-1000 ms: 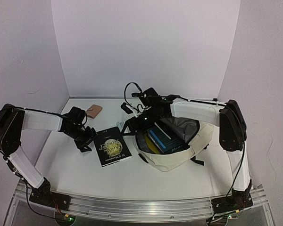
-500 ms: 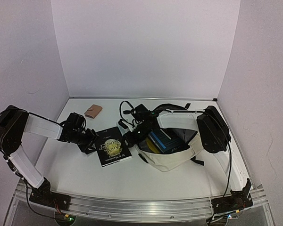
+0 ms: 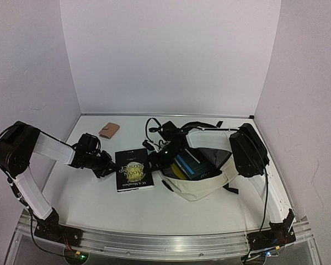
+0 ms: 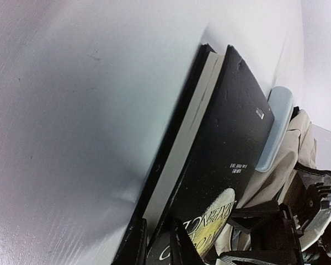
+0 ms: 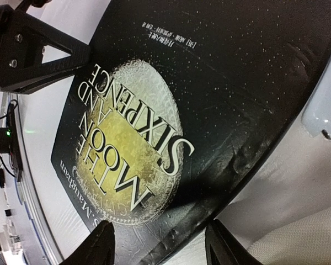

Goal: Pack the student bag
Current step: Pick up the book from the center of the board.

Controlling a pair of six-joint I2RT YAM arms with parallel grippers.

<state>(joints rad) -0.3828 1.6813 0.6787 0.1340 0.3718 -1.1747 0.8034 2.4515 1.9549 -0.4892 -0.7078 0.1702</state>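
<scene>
The student bag lies open at centre right, cream fabric with a blue book inside. A black book with a yellow moon cover lies flat on the table to its left. My left gripper is at that book's left edge. In the left wrist view its jaws are shut on the black book, one finger under it and one on the cover. My right gripper hovers open over the book's right edge. Its fingertips straddle the edge of the cover.
A small pink wallet lies near the back left. Black cable loops behind the right wrist. A pale blue flat object sits between the book's far edge and the bag. Walls close in on three sides.
My left gripper slid right onto the black book's edge and closed on it. The book turned squarer. My right gripper dropped forward to the book's right edge.
</scene>
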